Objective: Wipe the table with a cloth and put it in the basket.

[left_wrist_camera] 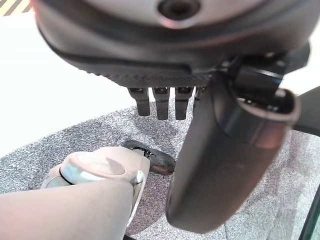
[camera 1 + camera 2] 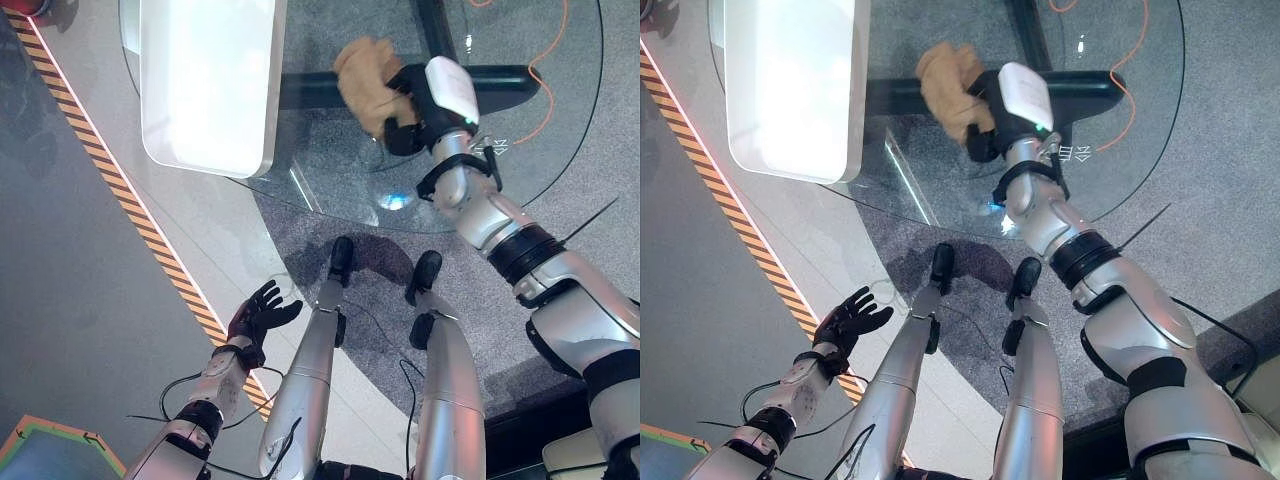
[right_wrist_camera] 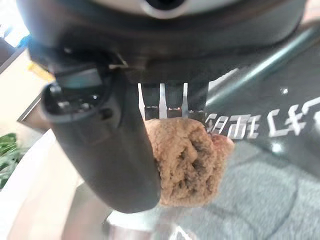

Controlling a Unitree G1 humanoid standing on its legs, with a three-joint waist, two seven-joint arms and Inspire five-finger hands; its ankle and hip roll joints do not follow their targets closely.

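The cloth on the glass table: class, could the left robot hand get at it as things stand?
Probably not. The left robot hand hangs open, low beside the robot, off the glass table, while the cloth sits further in on the glass, clasped in the right robot hand. That grip would block any taking.

Fuzzy tan cloth (nubbly pile) on a glossy clear glass table; floor carpet rough grey

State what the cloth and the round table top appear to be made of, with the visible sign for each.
Cloth, gripped in the right hand: probably tan terry or microfibre, matte; its surface looks nubbly and fuzzy. Table top: clear glass, glossy; the carpet and dark base show through it, and it reflects light.
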